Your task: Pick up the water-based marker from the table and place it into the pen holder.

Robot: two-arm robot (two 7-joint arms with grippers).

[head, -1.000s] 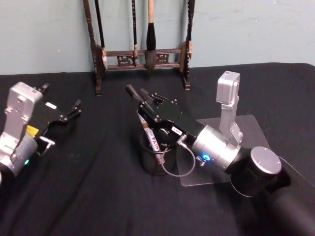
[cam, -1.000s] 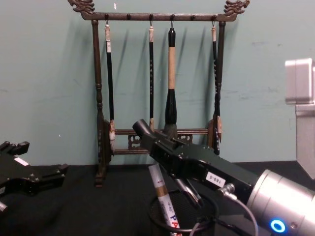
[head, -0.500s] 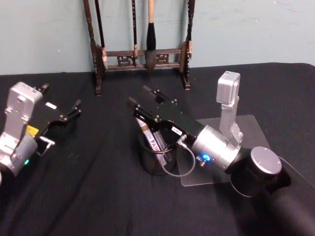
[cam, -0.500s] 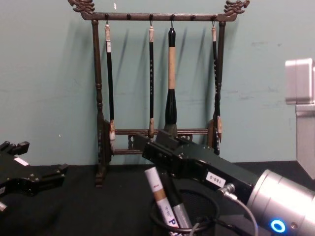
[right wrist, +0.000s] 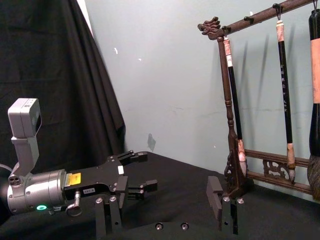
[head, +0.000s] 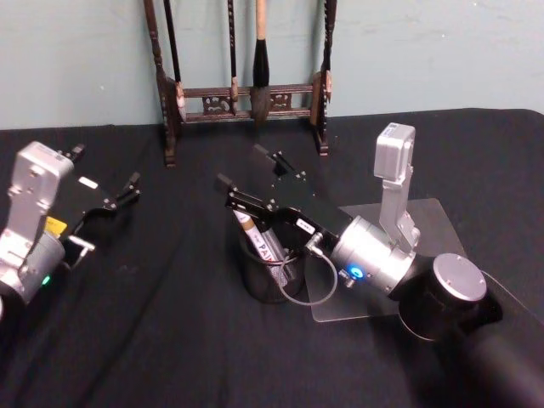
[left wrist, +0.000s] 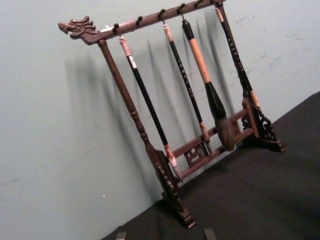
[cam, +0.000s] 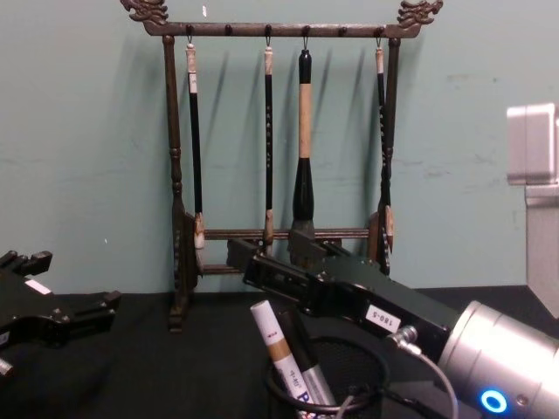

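The water-based marker (head: 257,240), silver-grey with a black cap, stands tilted inside the round black mesh pen holder (head: 255,286). In the chest view the marker (cam: 278,353) leans toward the left rim of the pen holder (cam: 362,371). My right gripper (head: 240,167) hangs open just above the cup, its fingers spread wide and nothing held between them. In the right wrist view the right gripper (right wrist: 165,212) is also open. My left gripper (head: 119,196) rests open at the table's left, apart from the cup.
A tall dark wooden brush rack (head: 242,93) with several hanging brushes stands at the back against the green wall. A clear flat plate (head: 429,223) lies under my right arm. Black cloth covers the table.
My right gripper's fingers spread apart and let go of the marker. The marker sank deeper into the pen holder and now leans there. The left arm stayed still.
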